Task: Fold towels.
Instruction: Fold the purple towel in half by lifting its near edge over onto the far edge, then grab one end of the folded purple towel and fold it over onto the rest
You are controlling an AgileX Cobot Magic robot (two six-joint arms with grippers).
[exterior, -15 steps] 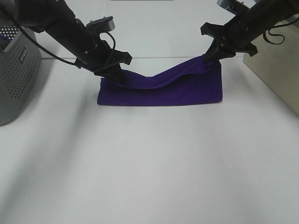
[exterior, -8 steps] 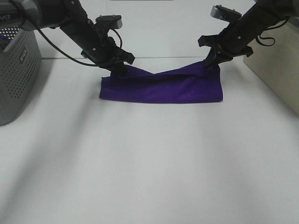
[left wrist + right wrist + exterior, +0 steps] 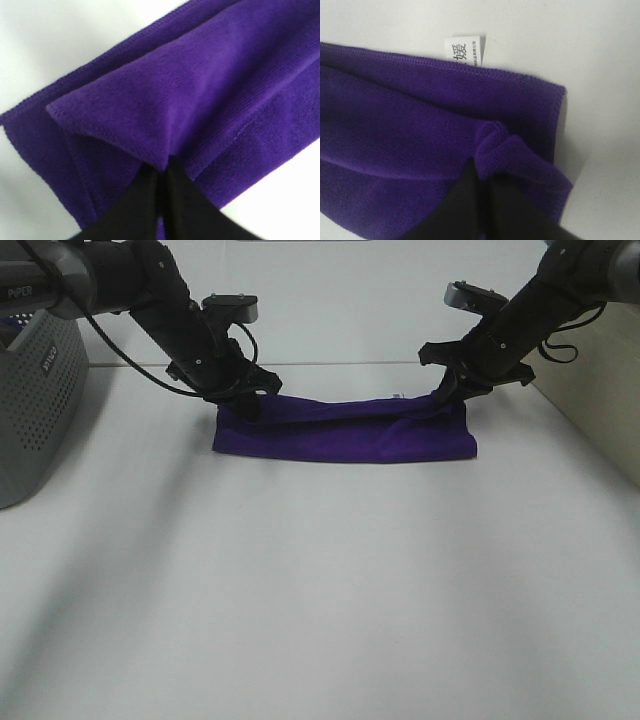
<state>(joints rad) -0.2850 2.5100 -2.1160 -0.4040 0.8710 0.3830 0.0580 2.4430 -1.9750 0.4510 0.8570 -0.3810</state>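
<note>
On the far part of the white table (image 3: 320, 580): risk of a skewed or lumpy fold in the purple towel (image 3: 345, 438).
Lies flat as a long doubled band between both arms, clamped at one far corner by the left gripper (image 3: 249, 407), jaws pressed together on the upper layer, and at the other by the right gripper (image 3: 444, 399), likewise closed on a bunched corner near the white tag (image 3: 465, 50). Could land crooked if released unevenly, or keep a lump where bunched, or drag the lower layer if pulled further.
</note>
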